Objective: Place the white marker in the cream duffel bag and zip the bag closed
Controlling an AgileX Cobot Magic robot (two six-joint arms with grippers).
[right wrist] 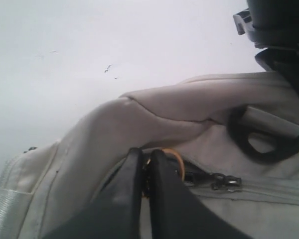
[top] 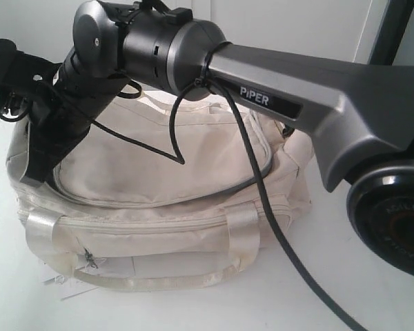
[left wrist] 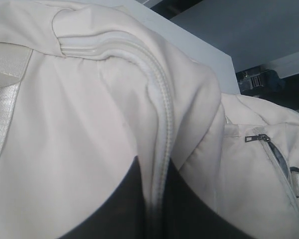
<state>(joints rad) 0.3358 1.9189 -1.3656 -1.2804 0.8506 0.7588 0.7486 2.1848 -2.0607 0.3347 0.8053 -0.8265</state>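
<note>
The cream duffel bag point(top: 159, 172) lies on the white table, handles to the front. My right arm point(top: 297, 96) reaches across it to its left end. In the right wrist view my right gripper point(right wrist: 146, 152) is shut on the zipper's gold charm point(right wrist: 176, 159), close to a black D-ring point(right wrist: 261, 142). My left gripper point(left wrist: 153, 160) is shut on a raised fold of the bag point(left wrist: 79, 124), with a zipper seam point(left wrist: 164, 114) running between the fingers. The white marker shows in no view.
The right arm's black cable point(top: 262, 200) hangs across the bag and down over the table point(top: 372, 289). A white paper tag point(top: 65, 284) lies at the bag's front left corner. A small front pocket zip pull point(top: 90, 258) hangs there too.
</note>
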